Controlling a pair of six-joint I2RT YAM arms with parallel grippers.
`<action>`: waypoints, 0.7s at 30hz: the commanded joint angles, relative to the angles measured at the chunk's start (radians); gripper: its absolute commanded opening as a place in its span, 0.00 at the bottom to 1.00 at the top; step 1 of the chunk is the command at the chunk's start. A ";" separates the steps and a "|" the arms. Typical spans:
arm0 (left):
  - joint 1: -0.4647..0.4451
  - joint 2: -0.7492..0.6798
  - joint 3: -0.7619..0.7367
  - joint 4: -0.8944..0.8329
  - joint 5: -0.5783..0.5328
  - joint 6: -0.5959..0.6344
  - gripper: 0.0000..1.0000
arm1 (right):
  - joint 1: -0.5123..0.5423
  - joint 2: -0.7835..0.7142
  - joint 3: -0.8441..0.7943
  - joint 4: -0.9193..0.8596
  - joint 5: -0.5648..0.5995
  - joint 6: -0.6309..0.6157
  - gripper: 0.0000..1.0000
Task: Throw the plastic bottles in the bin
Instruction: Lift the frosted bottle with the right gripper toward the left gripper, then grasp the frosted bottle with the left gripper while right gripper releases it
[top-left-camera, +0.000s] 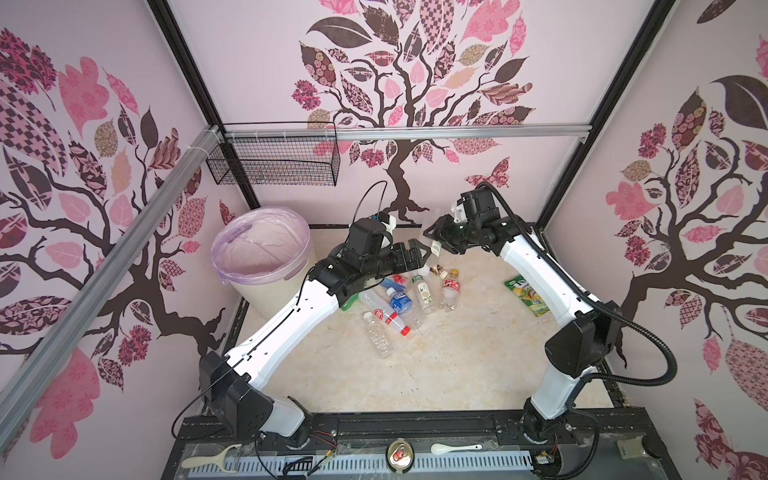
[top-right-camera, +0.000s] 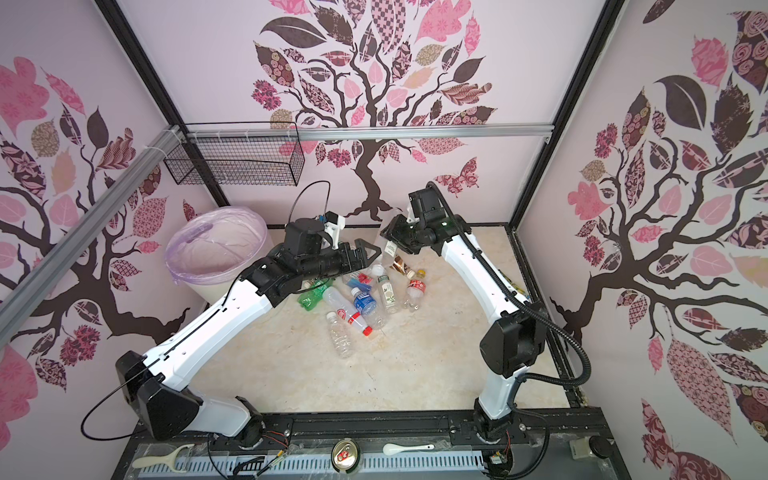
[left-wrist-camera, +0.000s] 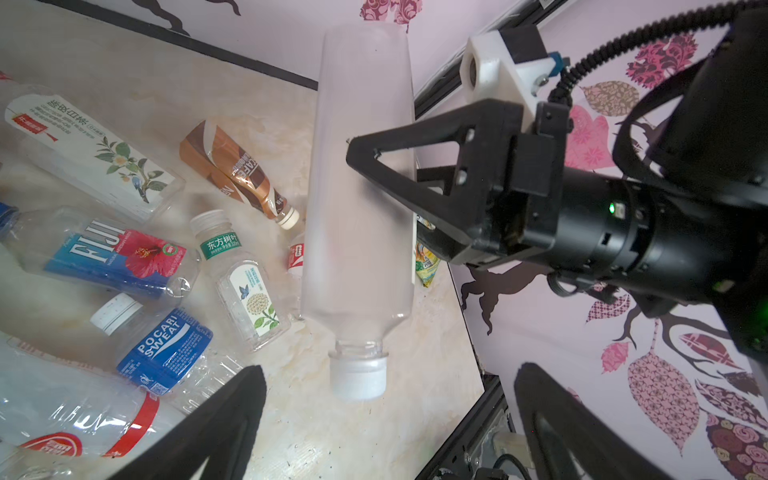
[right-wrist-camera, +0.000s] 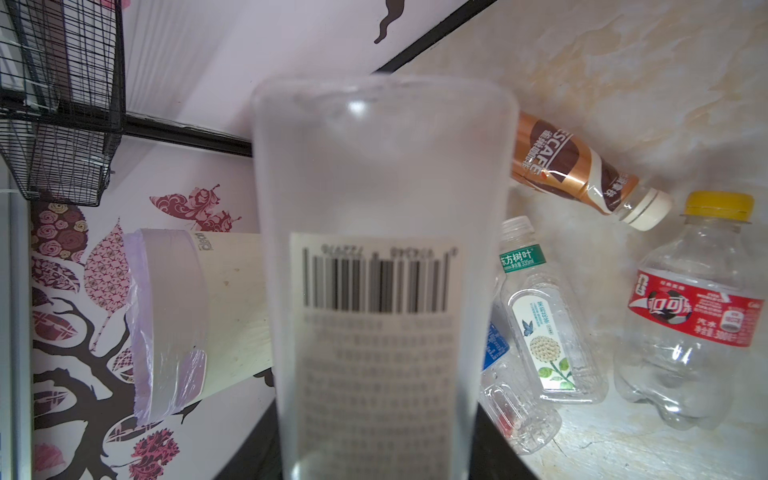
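Note:
My right gripper (top-left-camera: 437, 240) is shut on a frosted white bottle (left-wrist-camera: 357, 208), held in the air above the back of the table. The bottle's barcode label (right-wrist-camera: 374, 274) shows in the middle of the right wrist view. My left gripper (top-left-camera: 422, 254) is open and points at this bottle. The bottle's white cap (left-wrist-camera: 358, 380) hangs just ahead of the left fingertips, untouched. Several plastic bottles (top-left-camera: 399, 303) lie in a heap on the table under both grippers, among them a green one (top-right-camera: 311, 297). The bin (top-left-camera: 266, 293), lined with a lilac bag, stands at the back left.
A black wire basket (top-left-camera: 274, 162) hangs on the back wall above the bin. A green-yellow snack packet (top-left-camera: 525, 293) lies beside the right arm. A peeler (top-left-camera: 208, 459), a can (top-left-camera: 400, 455) and a spoon (top-left-camera: 451, 448) lie on the front ledge.

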 joint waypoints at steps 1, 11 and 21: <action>0.015 0.008 0.042 -0.005 0.021 -0.019 0.98 | 0.010 -0.021 0.054 0.004 -0.046 0.023 0.41; 0.019 0.089 0.101 -0.007 0.038 0.019 0.93 | 0.015 0.007 0.126 -0.006 -0.105 0.027 0.41; 0.022 0.146 0.163 -0.044 -0.008 0.044 0.83 | 0.030 0.054 0.205 -0.040 -0.112 0.019 0.41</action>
